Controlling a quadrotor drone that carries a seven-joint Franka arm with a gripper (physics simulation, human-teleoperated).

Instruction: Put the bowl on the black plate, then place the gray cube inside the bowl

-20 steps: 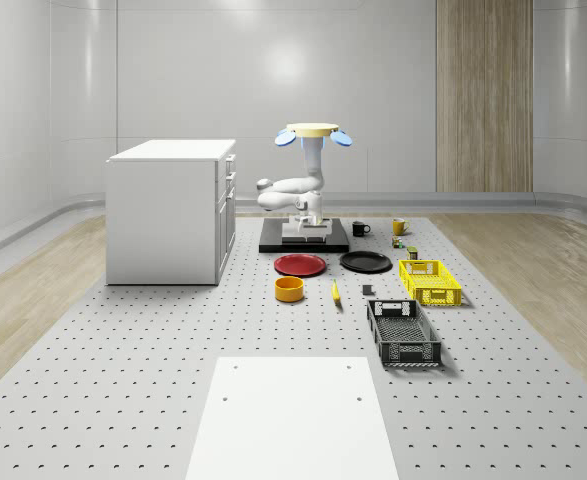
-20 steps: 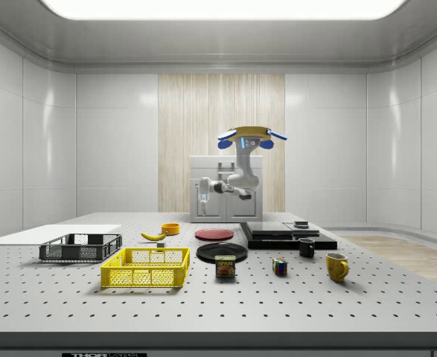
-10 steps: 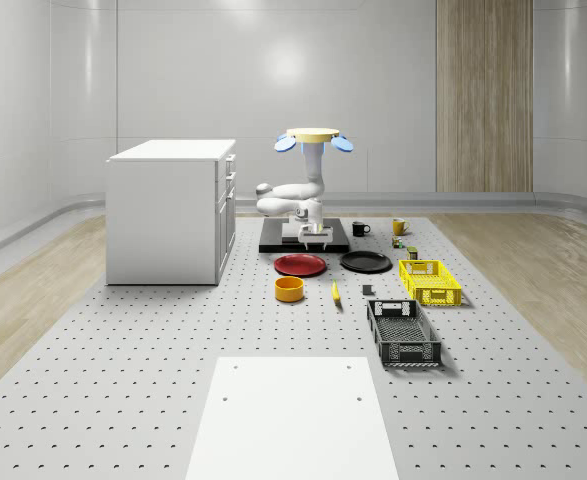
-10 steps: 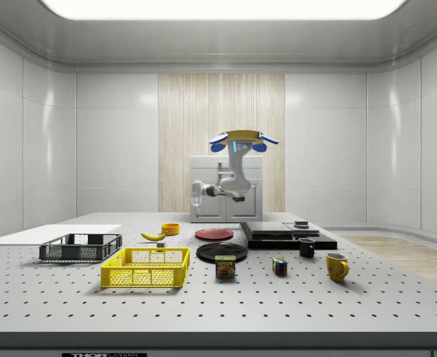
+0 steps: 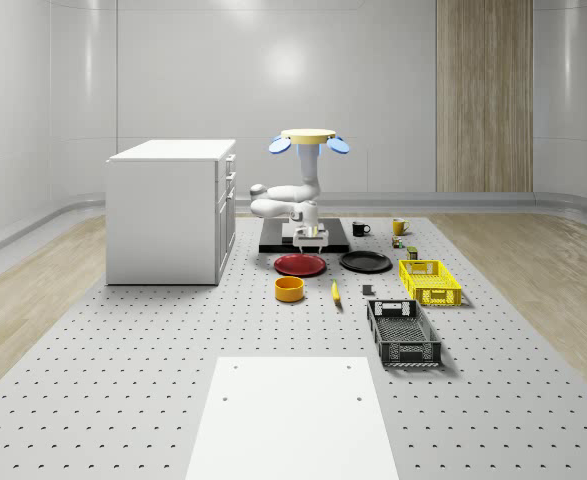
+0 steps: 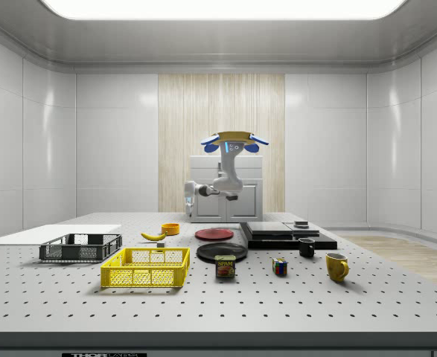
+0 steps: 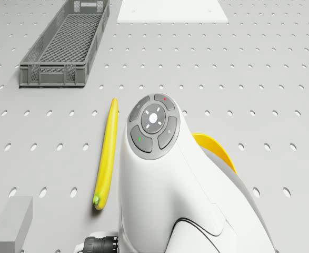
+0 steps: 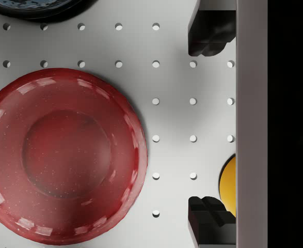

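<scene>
The quadrotor drone with its yellow disc body and blue rotors (image 5: 309,139) hovers above the perforated grey table (image 5: 123,360), over the black platform (image 5: 337,243) and close to the white cabinet (image 5: 168,210). Its white jointed arm (image 5: 283,198) hangs folded beneath it, and the two-finger gripper (image 5: 312,235) points straight down just above the round red plate (image 5: 300,265). In the wrist view the gripper's dark fingertips (image 8: 209,33) stand wide apart with nothing between them, the red plate lies below beside them, and a sliver of the yellow bowl (image 8: 227,185) shows between the fingers.

The round yellow bowl (image 5: 289,289) rests on the table just in front of the red plate, toward the whole-scene view's bottom. The round black plate (image 5: 365,262) lies just beside the red plate, on the whole-scene view's right, with nothing on it. The small gray cube (image 5: 368,291) sits on the table in front of the black plate, between the yellow banana (image 5: 335,292) and the yellow mesh crate (image 5: 430,281). In the drone view the gray cube (image 7: 10,223) lies near the banana's stem end.
</scene>
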